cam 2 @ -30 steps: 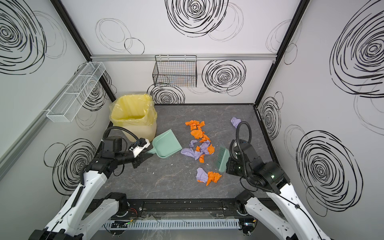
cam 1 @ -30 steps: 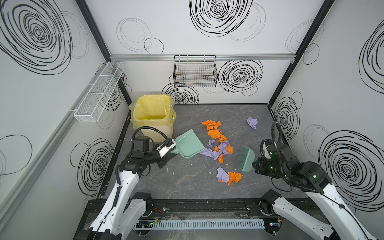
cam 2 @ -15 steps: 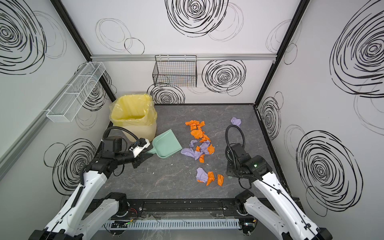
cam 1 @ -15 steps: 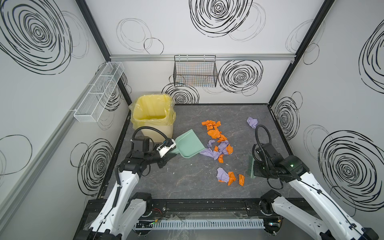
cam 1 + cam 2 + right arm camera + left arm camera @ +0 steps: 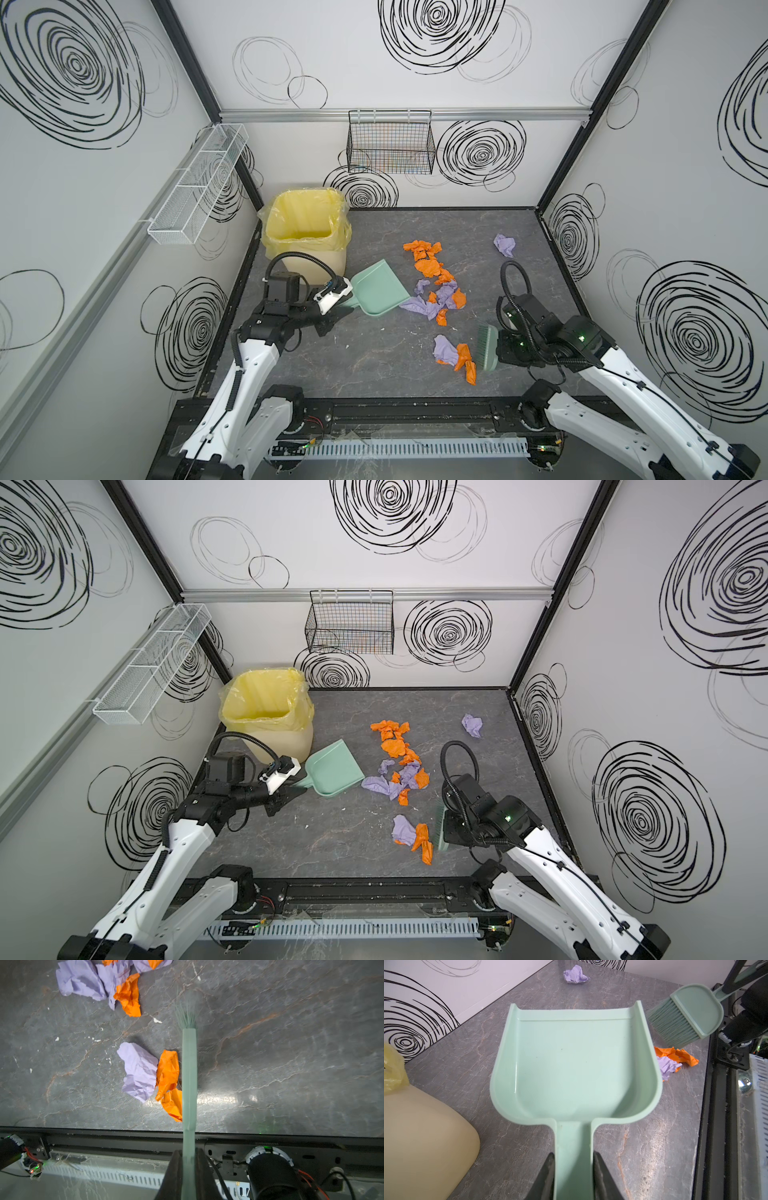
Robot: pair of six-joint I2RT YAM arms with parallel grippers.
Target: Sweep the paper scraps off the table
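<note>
1. Our left end effector [image 5: 573, 1160] grips the dustpan [image 5: 571, 1059] handle.
2. Our right end effector [image 5: 188, 1157] is clamped on the brush [image 5: 189, 1076], just beside three paper scraps [image 5: 455, 357] near the counter [image 5: 365, 370]'s front edge.
3. Others lie mid-counter at the dustpan's lip, and one lilac wad [image 5: 504, 244] sits near the right edge.
4. Front-left counter lies bare.

Both top views: high over front edge, facing down and back, far; whole table [image 5: 374, 365], walls [image 5: 498, 75]. Left wrist: low, close, along dustpan [image 5: 575, 1059], facing right across table. Right wrist: close, straight down along brush [image 5: 189, 1076], front rail [image 5: 104, 1138] in shot. All four share scraps [image 5: 444, 349] by brush.
</note>
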